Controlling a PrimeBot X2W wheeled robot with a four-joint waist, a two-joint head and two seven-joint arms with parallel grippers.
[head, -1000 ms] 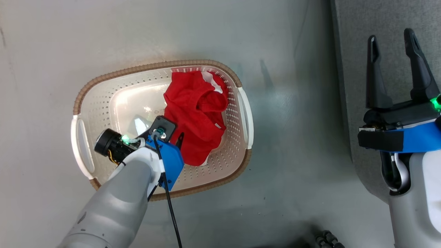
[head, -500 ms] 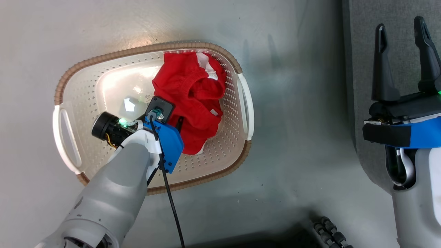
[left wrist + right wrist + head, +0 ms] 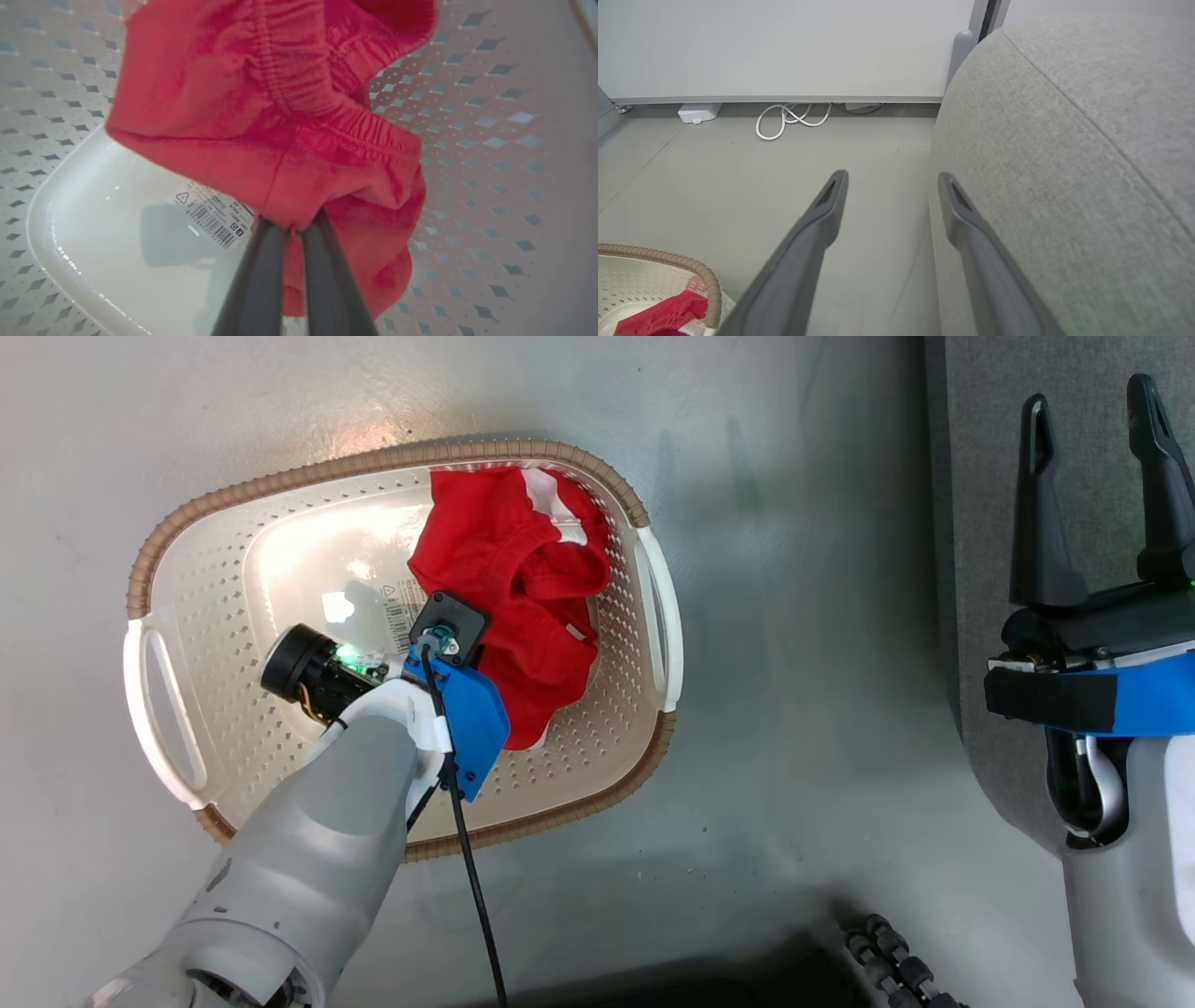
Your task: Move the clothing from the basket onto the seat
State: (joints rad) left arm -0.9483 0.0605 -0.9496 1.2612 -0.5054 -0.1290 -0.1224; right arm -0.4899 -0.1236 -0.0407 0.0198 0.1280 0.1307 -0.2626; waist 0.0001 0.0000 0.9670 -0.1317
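The left wrist view gives what the head view hides behind the blue wrist cover: the left gripper (image 3: 295, 225) has its two dark fingers pressed together on a fold of the clothing (image 3: 280, 116), just below a gathered elastic band. The red fabric is soft, creased and bunched. Beside the fingers, a barcode sticker (image 3: 210, 218) lies on the glossy, unperforated base.

The head view supplies the wider layout. The basket (image 3: 280, 485) stands on the smooth grey floor (image 3: 794, 709), a rounded cream tub with rows of small holes, a brown woven-look rim and a white handle at each end. The clothing fills the half nearer the seat (image 3: 980, 429), with white trim showing at its far edge. The right gripper (image 3: 1088, 394) hovers over the seat's edge, its fingers wide apart and holding nothing.

The right wrist view adds the seat's coarse grey weave, rounded shoulder and seam line, plus a looped white cable (image 3: 789, 119) by the wall and a corner of the basket with red inside.
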